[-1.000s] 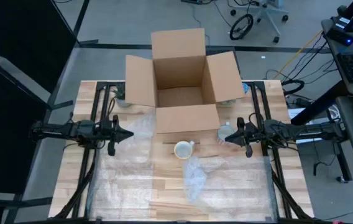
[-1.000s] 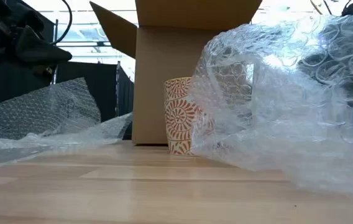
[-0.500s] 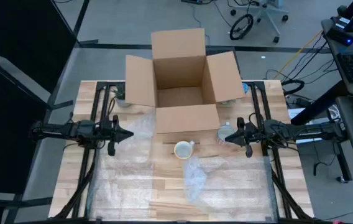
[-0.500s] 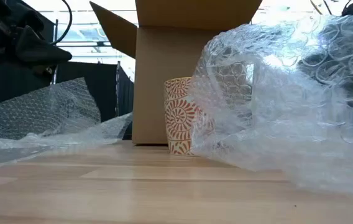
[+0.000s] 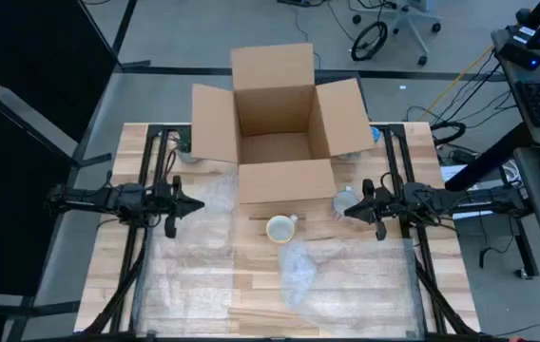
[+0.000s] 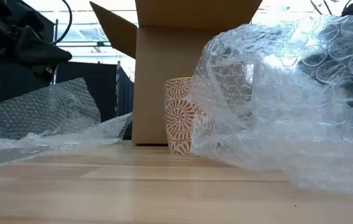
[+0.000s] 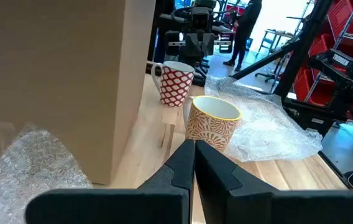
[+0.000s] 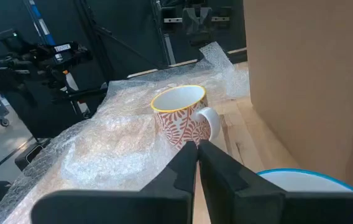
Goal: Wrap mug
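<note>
The mug (image 5: 280, 228), cream with an orange leaf pattern and a yellow rim, stands upright on its base on the wooden table, just in front of the cardboard box (image 5: 279, 119). It also shows in the low view as the mug (image 6: 179, 115), half hidden by bubble wrap (image 6: 276, 93). My left gripper (image 5: 201, 206) hovers shut to the mug's left, pointing at the mug (image 7: 212, 124). My right gripper (image 5: 346, 214) hovers shut to the mug's right, pointing at the mug (image 8: 179, 115). Neither touches it.
A clear bubble-wrap sheet (image 5: 203, 261) covers the table's near half, with a crumpled heap (image 5: 298, 271) in front of the mug. A second mug with red dots (image 7: 175, 83) stands under my right gripper, beside the box. The box's flaps are open.
</note>
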You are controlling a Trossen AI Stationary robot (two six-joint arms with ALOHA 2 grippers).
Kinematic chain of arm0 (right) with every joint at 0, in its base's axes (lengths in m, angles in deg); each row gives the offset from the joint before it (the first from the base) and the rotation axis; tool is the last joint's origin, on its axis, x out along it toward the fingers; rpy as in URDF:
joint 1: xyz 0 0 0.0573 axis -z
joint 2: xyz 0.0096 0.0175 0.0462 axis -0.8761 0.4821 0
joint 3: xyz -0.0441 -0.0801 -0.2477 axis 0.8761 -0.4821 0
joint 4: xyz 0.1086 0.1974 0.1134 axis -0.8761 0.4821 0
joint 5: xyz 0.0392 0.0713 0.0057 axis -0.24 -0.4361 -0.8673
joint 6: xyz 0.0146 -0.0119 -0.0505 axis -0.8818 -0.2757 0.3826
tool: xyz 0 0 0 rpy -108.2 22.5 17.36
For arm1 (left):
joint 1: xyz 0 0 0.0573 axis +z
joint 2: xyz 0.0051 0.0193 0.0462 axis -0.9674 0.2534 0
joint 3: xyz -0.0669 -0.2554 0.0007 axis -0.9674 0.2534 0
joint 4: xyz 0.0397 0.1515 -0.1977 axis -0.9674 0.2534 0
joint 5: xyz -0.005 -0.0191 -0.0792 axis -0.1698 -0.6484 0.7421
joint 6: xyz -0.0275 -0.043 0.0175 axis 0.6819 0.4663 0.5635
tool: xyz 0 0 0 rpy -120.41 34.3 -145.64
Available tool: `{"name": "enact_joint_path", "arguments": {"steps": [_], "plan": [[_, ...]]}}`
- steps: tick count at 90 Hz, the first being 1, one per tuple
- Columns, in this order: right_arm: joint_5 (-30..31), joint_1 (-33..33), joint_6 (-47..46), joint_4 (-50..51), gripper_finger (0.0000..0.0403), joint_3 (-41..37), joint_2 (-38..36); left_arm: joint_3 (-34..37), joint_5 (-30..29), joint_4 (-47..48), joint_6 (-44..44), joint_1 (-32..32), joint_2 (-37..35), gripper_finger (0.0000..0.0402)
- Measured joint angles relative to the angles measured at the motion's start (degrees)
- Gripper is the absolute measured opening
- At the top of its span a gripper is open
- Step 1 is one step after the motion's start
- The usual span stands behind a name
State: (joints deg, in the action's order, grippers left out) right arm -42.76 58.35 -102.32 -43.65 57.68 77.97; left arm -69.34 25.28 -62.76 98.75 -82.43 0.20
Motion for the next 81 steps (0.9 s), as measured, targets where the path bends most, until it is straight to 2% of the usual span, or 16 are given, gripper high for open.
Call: {"name": "enact_joint_path", "arguments": {"steps": [72, 81], "plan": [[0.0, 0.0, -0.1, -0.2, 0.0004, 0.0, 0.0, 0.0, 0.0, 0.0, 0.0, 0.0, 0.0, 0.0], [0.0, 0.0, -5.1, -1.4, 0.0004, 0.0, 0.0, 0.0, 0.0, 0.0, 0.0, 0.0, 0.0, 0.0]]}}
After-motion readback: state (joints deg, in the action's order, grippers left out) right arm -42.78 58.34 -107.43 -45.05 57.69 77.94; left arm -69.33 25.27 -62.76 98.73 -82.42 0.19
